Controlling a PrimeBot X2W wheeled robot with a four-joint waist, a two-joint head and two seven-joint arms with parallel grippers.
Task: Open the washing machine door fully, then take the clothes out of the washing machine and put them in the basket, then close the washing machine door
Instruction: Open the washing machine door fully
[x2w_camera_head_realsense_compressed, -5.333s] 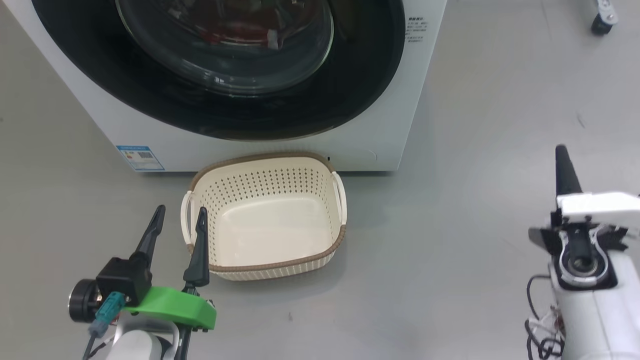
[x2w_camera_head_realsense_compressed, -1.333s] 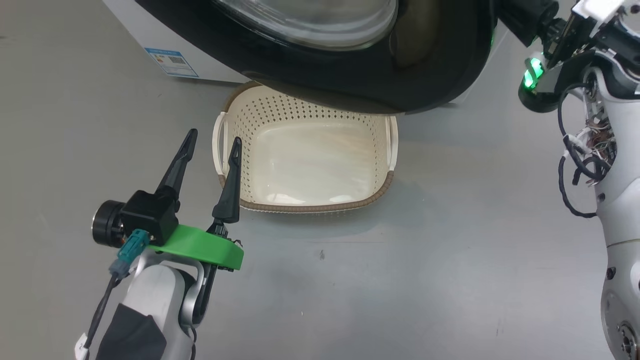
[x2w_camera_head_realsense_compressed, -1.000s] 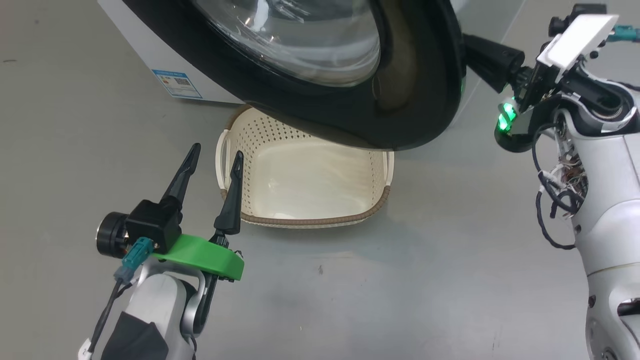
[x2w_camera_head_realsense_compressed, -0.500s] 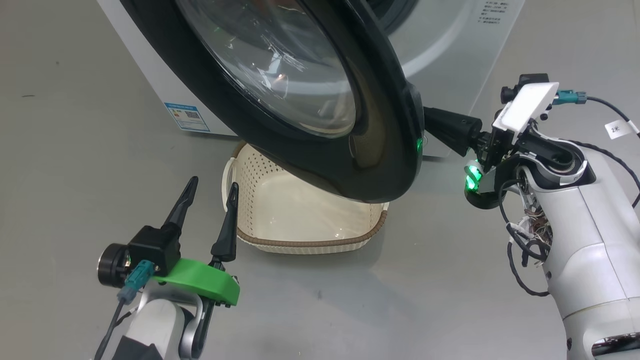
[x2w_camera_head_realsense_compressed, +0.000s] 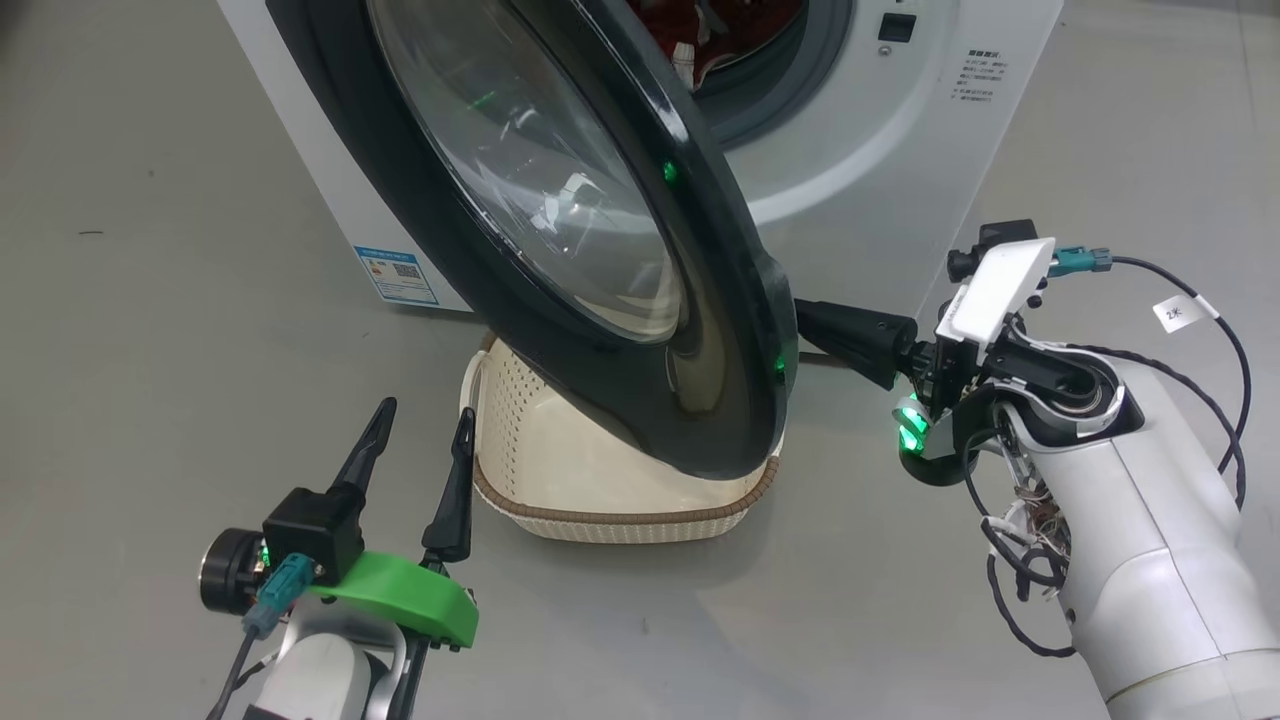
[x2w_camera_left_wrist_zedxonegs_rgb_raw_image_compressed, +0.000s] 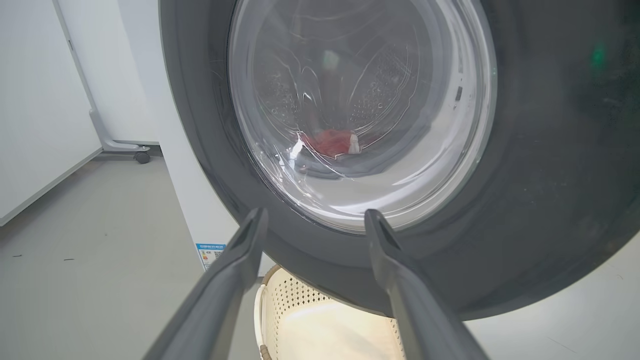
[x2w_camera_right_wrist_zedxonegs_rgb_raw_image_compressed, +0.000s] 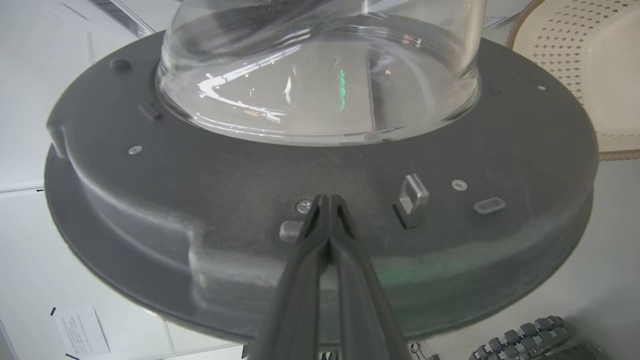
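Observation:
The washing machine door, black-rimmed with a glass bowl, stands partly swung out from the white washing machine. Red clothes lie in the drum and show through the glass. My right gripper is shut and empty. Its tips rest against the door's grey inner face, beside the metal latch. The cream basket sits on the floor under the door's lower rim. My left gripper hangs open and empty just left of the basket, facing the door's front.
Grey floor lies all around. A blue label marks the machine's lower left corner. Cables loop off my right forearm. A white panel on castors stands left of the machine. The basket shows past the door's rim.
The door has swung further out and leftward with my shut right gripper behind its free edge. The drum and red clothes now show. The head view has shifted; the left gripper stays open.

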